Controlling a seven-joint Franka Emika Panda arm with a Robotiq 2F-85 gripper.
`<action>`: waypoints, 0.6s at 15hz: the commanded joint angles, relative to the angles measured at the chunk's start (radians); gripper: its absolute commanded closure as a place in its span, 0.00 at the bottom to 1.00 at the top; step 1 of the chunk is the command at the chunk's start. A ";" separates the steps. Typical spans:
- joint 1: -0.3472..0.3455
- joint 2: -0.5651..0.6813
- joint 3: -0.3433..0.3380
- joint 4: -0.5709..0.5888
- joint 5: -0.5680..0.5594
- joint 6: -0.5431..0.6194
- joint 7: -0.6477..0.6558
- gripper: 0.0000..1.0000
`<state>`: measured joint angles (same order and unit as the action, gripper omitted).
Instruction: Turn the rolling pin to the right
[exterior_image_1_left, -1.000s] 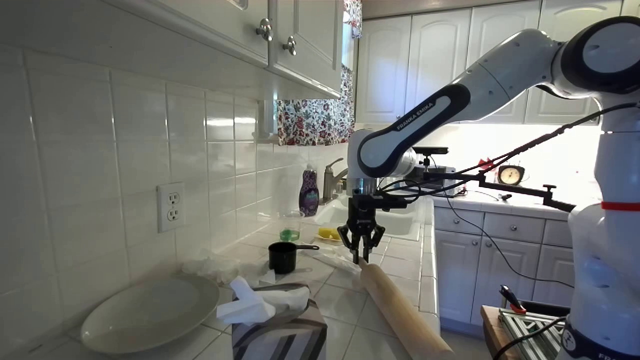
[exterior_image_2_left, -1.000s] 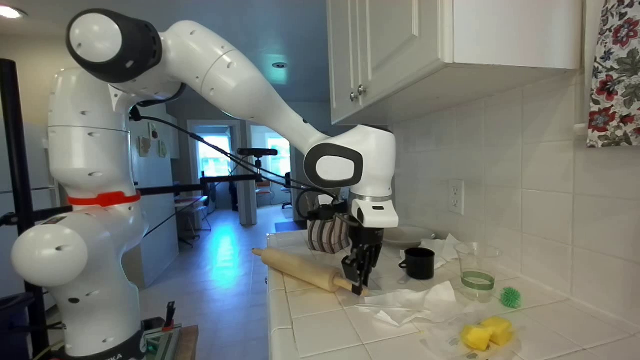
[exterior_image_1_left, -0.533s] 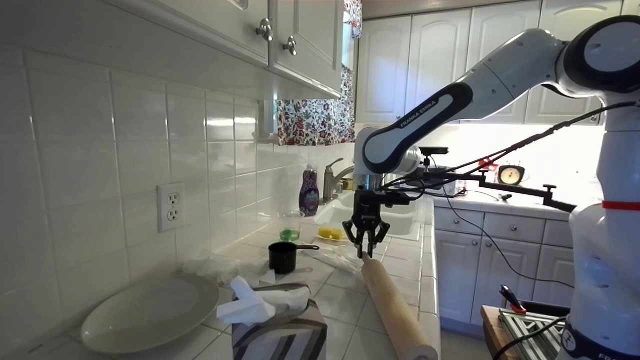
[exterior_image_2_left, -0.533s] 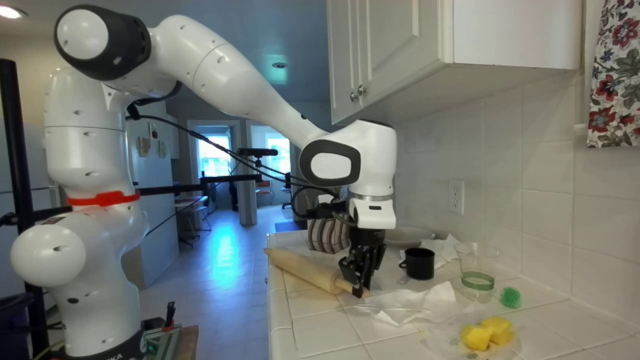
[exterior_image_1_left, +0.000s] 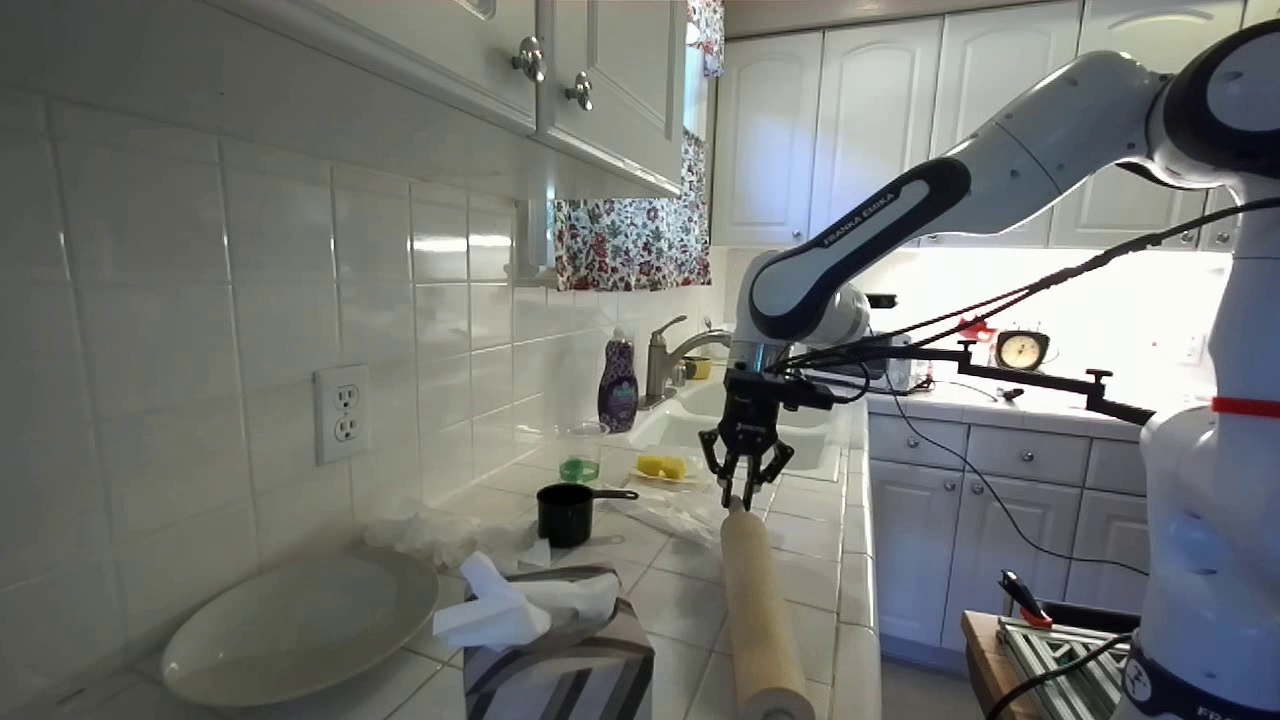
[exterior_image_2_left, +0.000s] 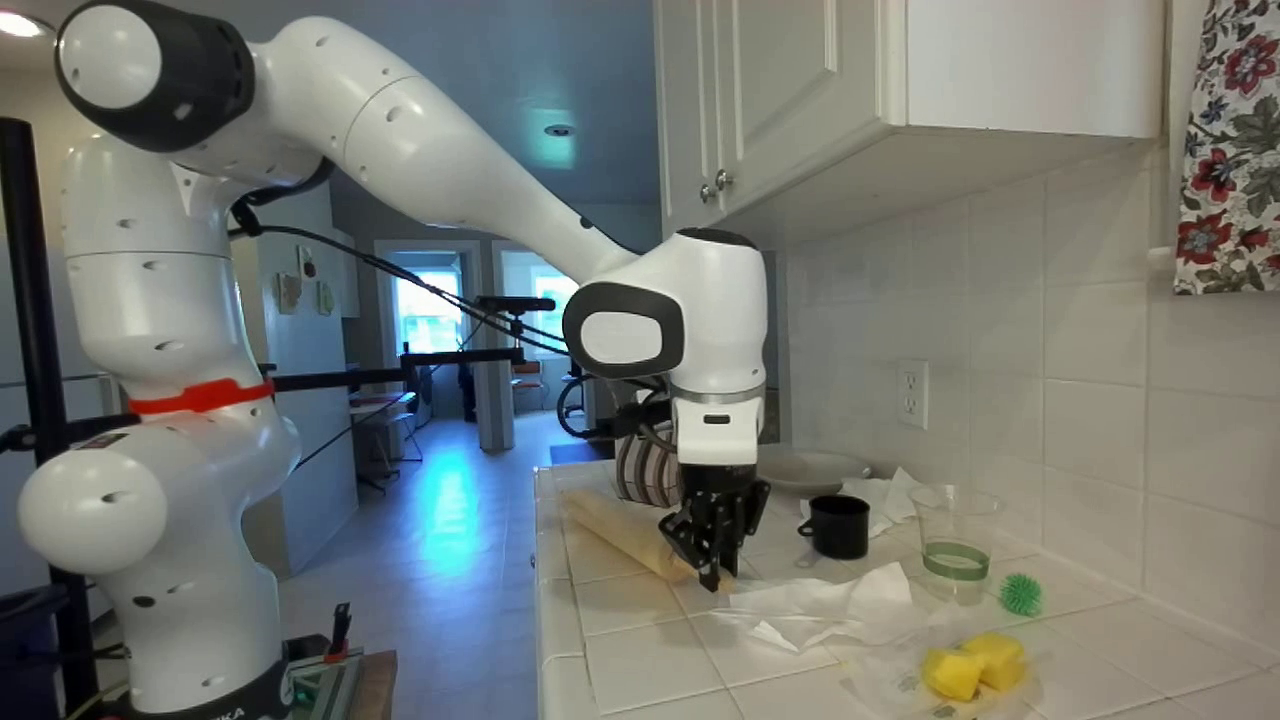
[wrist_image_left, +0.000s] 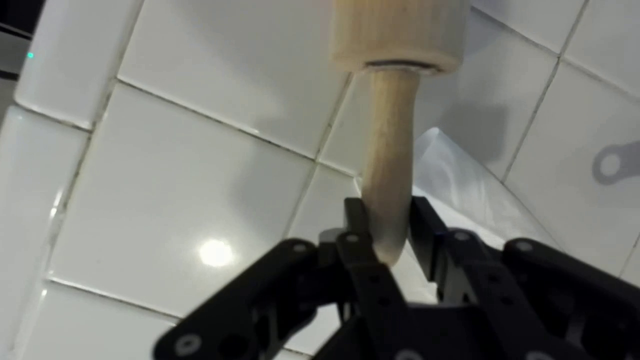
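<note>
The rolling pin (exterior_image_1_left: 757, 610), a pale wooden cylinder with a thin handle, lies along the tiled counter, its long axis running almost straight toward the camera in an exterior view. My gripper (exterior_image_1_left: 738, 500) points down at the handle on its sink-side end. In the wrist view the gripper (wrist_image_left: 385, 210) has one black finger on either side of the handle, shut on it, and the rounded handle tip sits between the pads. The thick body (wrist_image_left: 400, 35) runs out of the top of that view. In an exterior view the gripper (exterior_image_2_left: 712, 582) partly hides this handle.
A striped tissue box (exterior_image_1_left: 560, 660) stands beside the pin, with a white oval plate (exterior_image_1_left: 300, 630) beyond. A black cup (exterior_image_2_left: 838, 527), crumpled clear wrap (exterior_image_2_left: 830, 605), a clear cup (exterior_image_2_left: 955, 545) and yellow pieces (exterior_image_2_left: 972, 667) lie on the counter. The counter's edge (exterior_image_1_left: 858, 600) runs close by.
The pin has swung: its free end has moved away from the counter's edge, toward the tissue box. The gripped handle has shifted slightly toward the edge with my gripper, which has stayed shut on it.
</note>
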<state>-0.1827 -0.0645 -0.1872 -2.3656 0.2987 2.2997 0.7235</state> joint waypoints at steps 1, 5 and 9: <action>-0.010 -0.058 0.001 -0.063 0.046 0.047 0.027 0.93; -0.014 -0.082 0.000 -0.103 0.068 0.067 0.040 0.93; -0.012 -0.093 0.000 -0.128 0.102 0.073 0.030 0.93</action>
<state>-0.1892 -0.1137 -0.1905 -2.4512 0.3587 2.3574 0.7497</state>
